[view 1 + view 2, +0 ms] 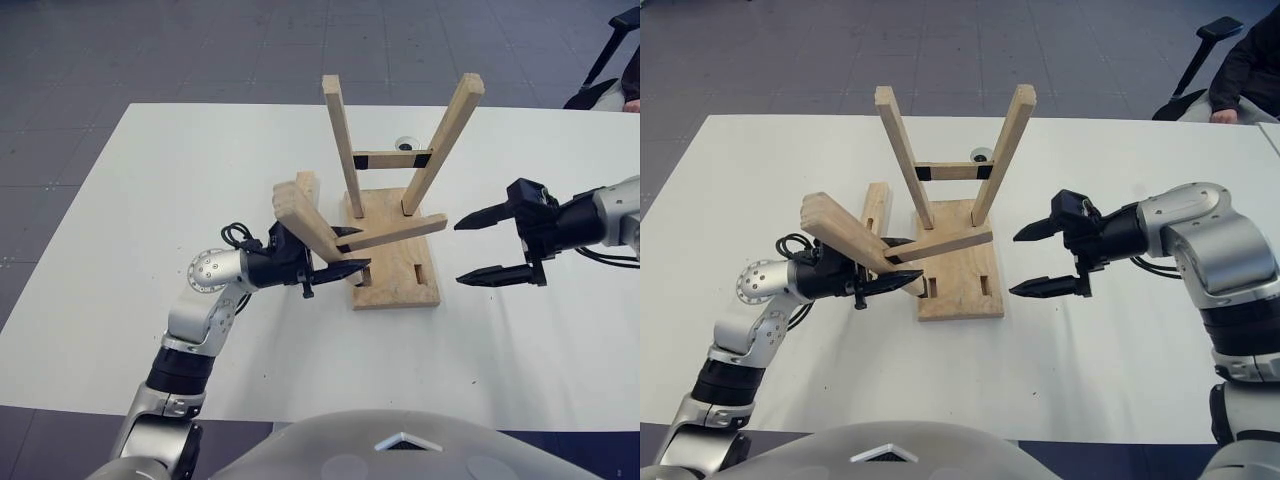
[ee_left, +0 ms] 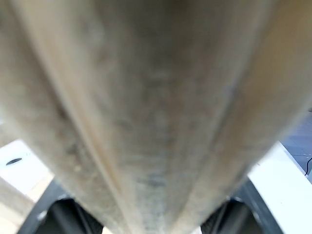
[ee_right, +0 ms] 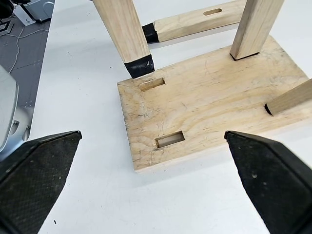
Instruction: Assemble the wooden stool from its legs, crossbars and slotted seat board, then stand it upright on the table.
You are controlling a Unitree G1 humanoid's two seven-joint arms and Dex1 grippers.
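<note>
Seat board (image 1: pixel 960 290) lies flat mid-table (image 1: pixel 1120 370). Far-left leg (image 1: pixel 902 155) and far-right leg (image 1: pixel 1003 155) stand in its far slots, joined by a crossbar (image 1: pixel 952 171) with black-taped ends. Near-left slot (image 3: pixel 152 84) and near-right slot (image 3: pixel 169 139) are both open. Left gripper (image 1: pixel 912 262) is clamped on a third leg (image 1: pixel 845 235), which tilts up and away to the left. Its taped lower end sits right by the near-left slot, not seated. Second crossbar (image 1: pixel 945 241) sticks out of that leg, rightward over the board. Fourth leg (image 1: pixel 876 208) lies flat on the table just left of the board. Right gripper (image 1: pixel 1014 265) hovers just beside the board's right edge, fingers spread wide, nothing in them.
</note>
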